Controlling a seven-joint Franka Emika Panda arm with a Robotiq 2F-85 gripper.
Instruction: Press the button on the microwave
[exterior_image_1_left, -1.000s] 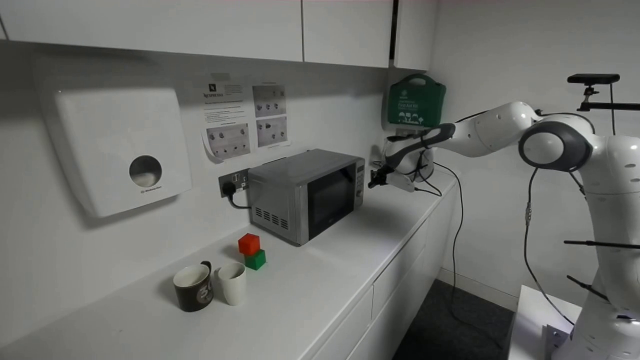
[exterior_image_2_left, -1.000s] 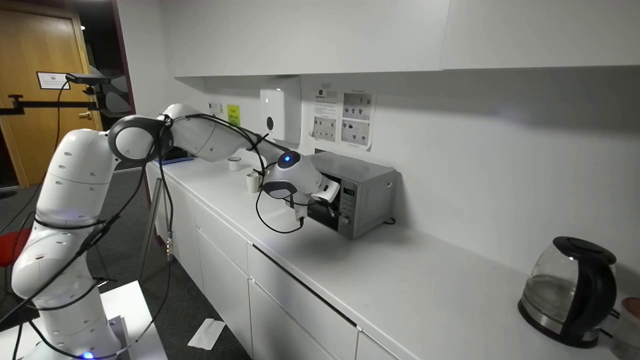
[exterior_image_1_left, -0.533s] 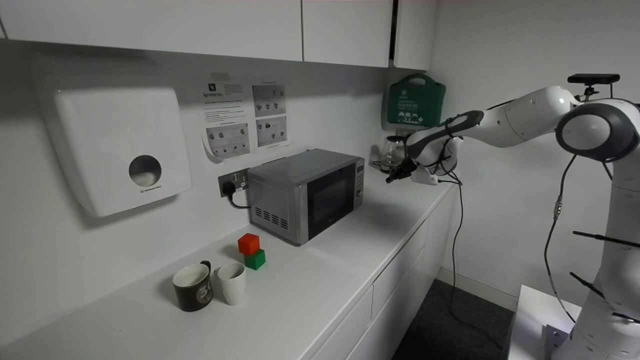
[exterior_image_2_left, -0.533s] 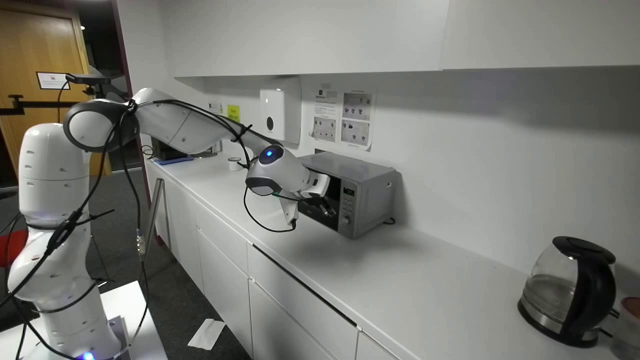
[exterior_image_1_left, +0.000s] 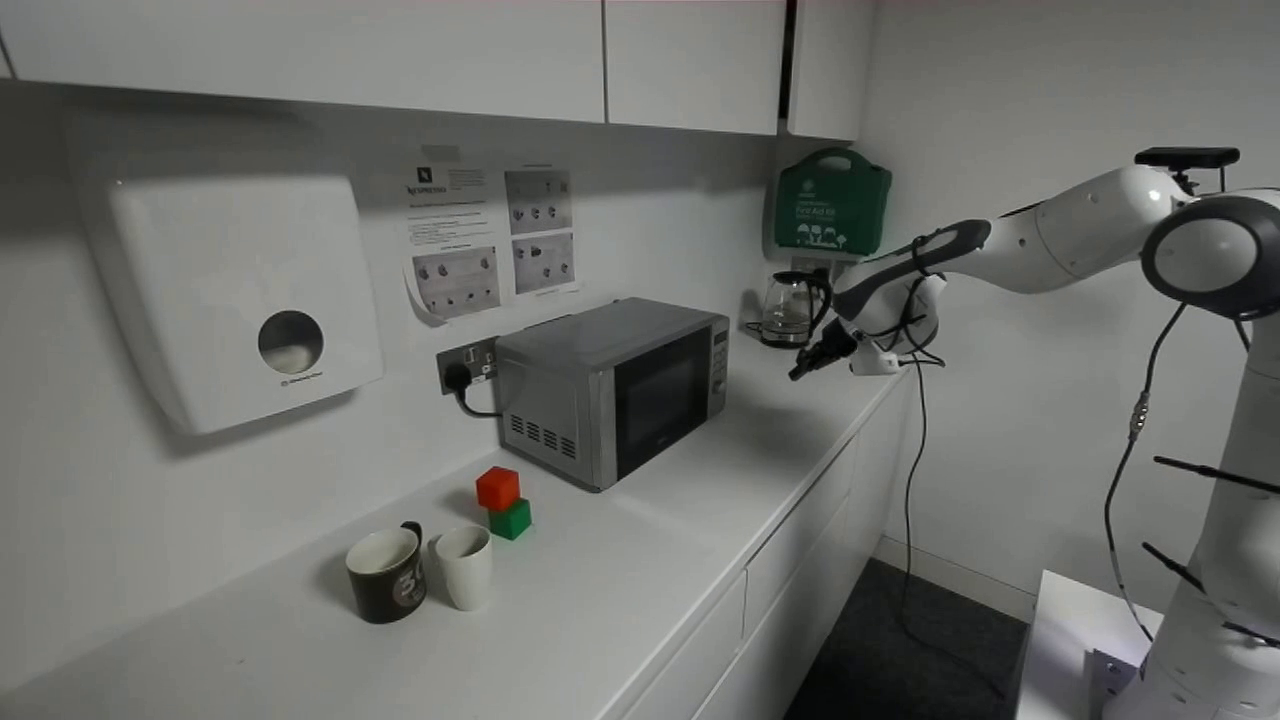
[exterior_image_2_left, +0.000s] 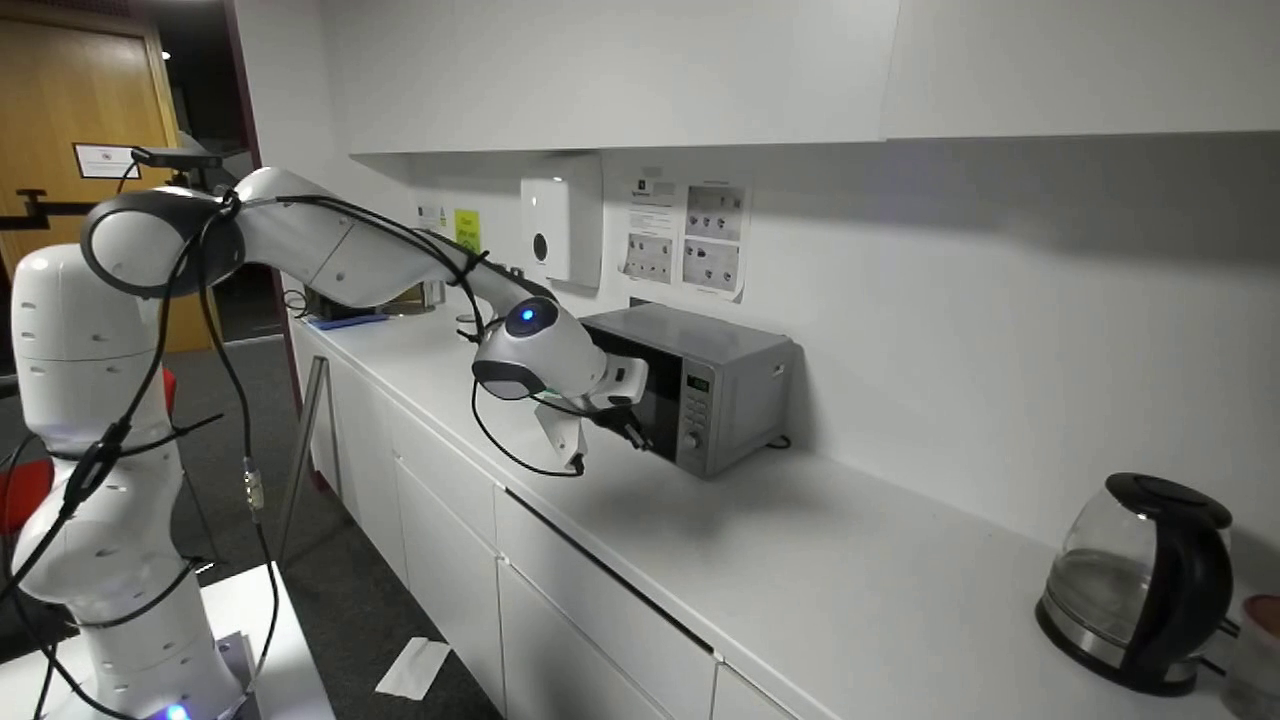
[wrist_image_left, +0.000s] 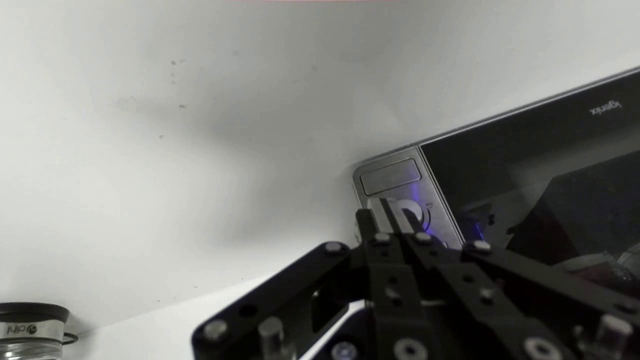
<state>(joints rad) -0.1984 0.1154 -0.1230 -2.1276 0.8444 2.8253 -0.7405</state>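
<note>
The grey-silver microwave (exterior_image_1_left: 615, 395) stands on the counter against the wall, its dark glass door shut, also in an exterior view (exterior_image_2_left: 735, 400). Its control strip (exterior_image_2_left: 695, 405) has a small lit green display, buttons and a round knob. The wrist view, upside down, shows the microwave (wrist_image_left: 525, 165), the knob (wrist_image_left: 413, 207) partly behind the fingertips and a wide rectangular button (wrist_image_left: 391, 176). My gripper (wrist_image_left: 387, 212) is shut and empty, with only a thin dark slit between its pads. In an exterior view the gripper (exterior_image_1_left: 798, 373) is in the air in front of the microwave, apart from it.
A glass kettle (exterior_image_2_left: 1105, 575) stands further along the counter (exterior_image_2_left: 850, 600). On the microwave's far side are a dark mug (exterior_image_1_left: 388, 578), a white cup (exterior_image_1_left: 466, 570) and a red block (exterior_image_1_left: 498, 488) on a green block (exterior_image_1_left: 511, 520). Cabinets (exterior_image_1_left: 400, 50) hang above.
My gripper has drawn back from the microwave's control strip toward the robot's base. The arm has folded back and the kettle behind it now shows more. The microwave has not moved.
</note>
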